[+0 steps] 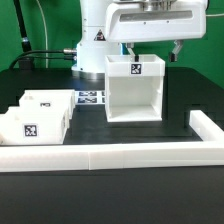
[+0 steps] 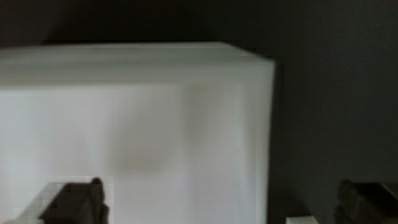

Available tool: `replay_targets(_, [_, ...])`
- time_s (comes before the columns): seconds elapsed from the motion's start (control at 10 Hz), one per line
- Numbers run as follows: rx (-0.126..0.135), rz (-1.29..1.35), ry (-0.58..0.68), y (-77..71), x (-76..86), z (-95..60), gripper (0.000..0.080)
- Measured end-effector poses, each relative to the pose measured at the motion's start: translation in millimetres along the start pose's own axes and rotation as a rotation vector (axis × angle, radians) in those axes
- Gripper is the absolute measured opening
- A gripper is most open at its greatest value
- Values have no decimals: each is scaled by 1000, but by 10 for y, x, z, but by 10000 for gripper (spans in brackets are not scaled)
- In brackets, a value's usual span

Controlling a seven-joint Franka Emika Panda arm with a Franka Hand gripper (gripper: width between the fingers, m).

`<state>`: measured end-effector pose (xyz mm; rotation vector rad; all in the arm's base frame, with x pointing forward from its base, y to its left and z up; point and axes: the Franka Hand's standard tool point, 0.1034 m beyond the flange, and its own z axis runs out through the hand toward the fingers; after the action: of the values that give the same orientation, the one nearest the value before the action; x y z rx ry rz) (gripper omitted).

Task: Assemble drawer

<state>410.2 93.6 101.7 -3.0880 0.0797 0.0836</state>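
The white cube-like drawer housing (image 1: 133, 92) stands on the black table in the middle of the exterior view, with a square tag near its top. Two small white trays (image 1: 35, 117) with tags lie close together at the exterior view's left. My gripper (image 1: 153, 50) hangs open just above the housing's top and holds nothing. In the wrist view the housing (image 2: 143, 120) fills most of the picture, blurred and close. One finger (image 2: 75, 200) is over it and the other is past its edge, with the gripper (image 2: 221, 205) spread wide.
A long low white border rail (image 1: 110, 153) runs along the front and turns back at the exterior view's right (image 1: 207, 125). The marker board (image 1: 90, 98) lies flat between the trays and the housing. The arm's base (image 1: 95, 45) stands behind.
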Motion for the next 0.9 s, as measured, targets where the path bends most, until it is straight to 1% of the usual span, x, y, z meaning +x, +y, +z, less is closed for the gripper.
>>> replay_targets(0.1, [10,23,-9,-16,-21,34,649])
replay_targets(0.3, [5,13,-16,-23,-31,54,649])
replay_targets(0.5, [5,13,-16,-21,-31,55,390])
replay_targets(0.6, [5,13,-16,-21,-31,55,207])
replay_targets(0.7, [5,13,-16,-21,-31,55,207])
replay_targets(0.8, [5,13,-16,-21,-31,55,72])
replay_targets(0.9, [5,13,-15,-21,-29,53,72])
